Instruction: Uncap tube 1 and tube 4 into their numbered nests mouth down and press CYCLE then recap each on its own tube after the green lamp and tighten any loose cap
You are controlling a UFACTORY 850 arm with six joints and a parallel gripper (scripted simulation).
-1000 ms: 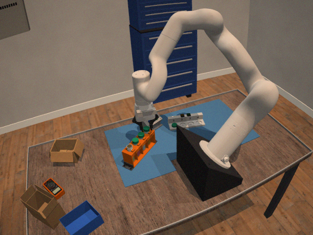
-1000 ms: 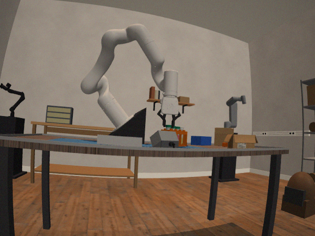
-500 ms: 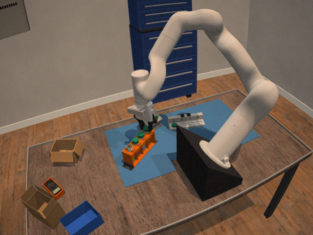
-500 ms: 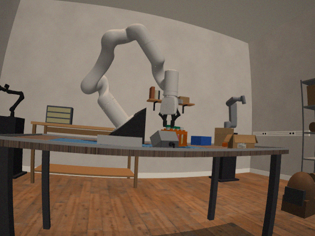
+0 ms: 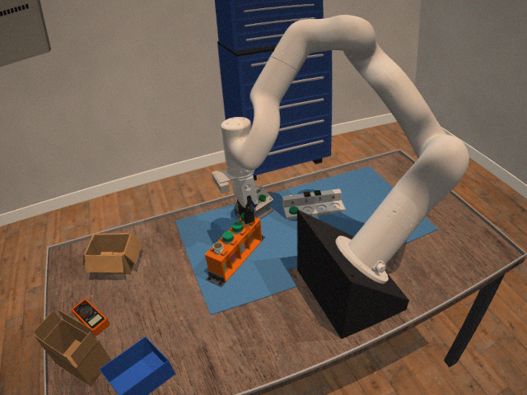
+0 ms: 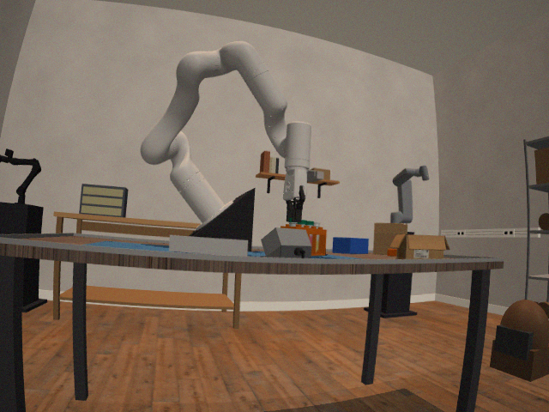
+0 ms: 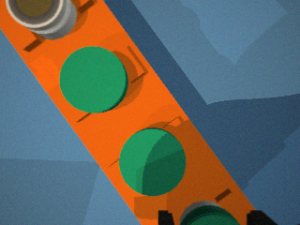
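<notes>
Orange rack (image 5: 216, 267) (image 6: 322, 241) (image 7: 114, 114) sits on the blue mat (image 5: 272, 276), tubes in a row. My gripper (image 5: 248, 218) (image 6: 294, 219) (image 7: 215, 218) points down at the tube 4 end, fingers closed on the sides of the green tube 4 cap (image 5: 243, 217) (image 7: 210, 217), gripping it. Grey rim shows at that cap's edge; can't tell how tight it is. Tube 1 (image 5: 217, 248) (image 7: 44, 19) is uncapped. Tube 2 cap (image 5: 228, 236) (image 7: 94, 80) and tube 3 cap (image 5: 237, 226) (image 7: 152, 161) are on. Tube 1's green cap (image 5: 293, 210) lies in nest 1 of the white cap tray (image 5: 291, 197) (image 6: 208, 245). Both lamps look dark. Key housing (image 5: 268, 202) (image 6: 283, 243) is behind the gripper from the top view, green READY key (image 5: 262, 197) visible.
</notes>
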